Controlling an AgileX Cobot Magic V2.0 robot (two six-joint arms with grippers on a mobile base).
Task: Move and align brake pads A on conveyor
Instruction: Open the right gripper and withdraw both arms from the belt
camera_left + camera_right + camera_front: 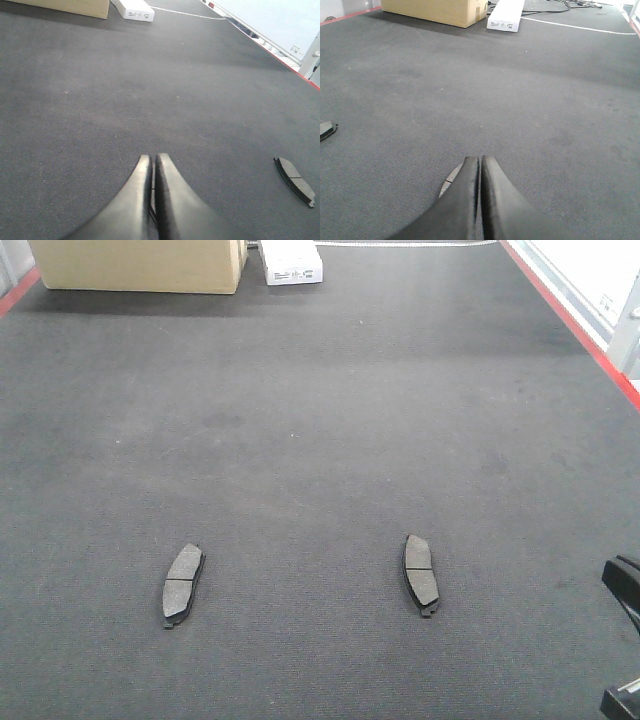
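Note:
Two brake pads lie flat on the dark felt conveyor (pixel 320 420): the left pad (pixel 183 583) and the right pad (pixel 419 573), both lengthwise and slightly tilted. The left pad also shows in the left wrist view (pixel 295 181), and the left pad shows at the left edge of the right wrist view (pixel 326 130). My left gripper (pixel 152 159) is shut over the belt, and a thin grey strip with a groove mark shows in its slit. My right gripper (pixel 480 160) is shut, and the right pad (pixel 451 180) peeks out from under its left finger. Part of the right gripper shows at the front view's right edge (pixel 622 640).
A cardboard box (pixel 140 262) and a white carton (pixel 293 264) stand at the belt's far end. Red edge strips run along the right side (pixel 590 335) and the far left corner (pixel 15 295). Cables lie beyond the carton (pixel 560 7).

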